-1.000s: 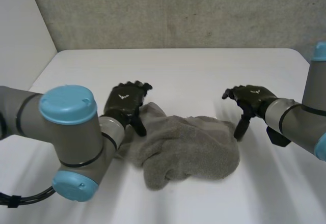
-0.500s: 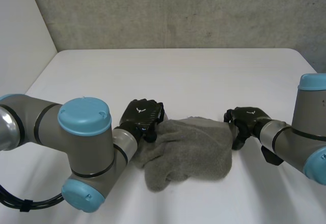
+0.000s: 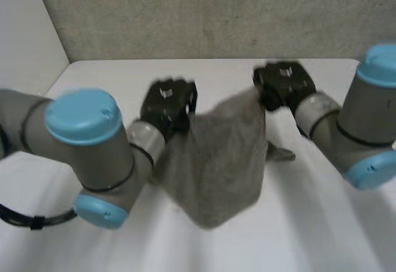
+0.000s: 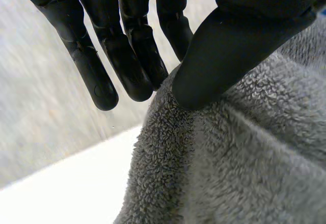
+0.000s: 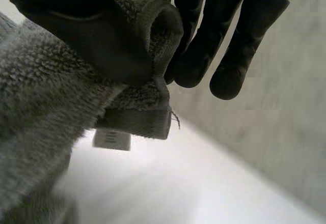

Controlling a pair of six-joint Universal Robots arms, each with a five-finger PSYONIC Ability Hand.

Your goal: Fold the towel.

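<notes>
Left hand (image 3: pixel 168 102) and right hand (image 3: pixel 283 83) each pinch a corner of the nubby grey towel (image 3: pixel 216 161), apparently hanging.

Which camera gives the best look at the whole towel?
The head view: the towel hangs spread between the left robot hand and right robot hand. The left wrist view shows close up the edge its thumb pinches; the right wrist view shows a pinched corner with a white tag.
</notes>
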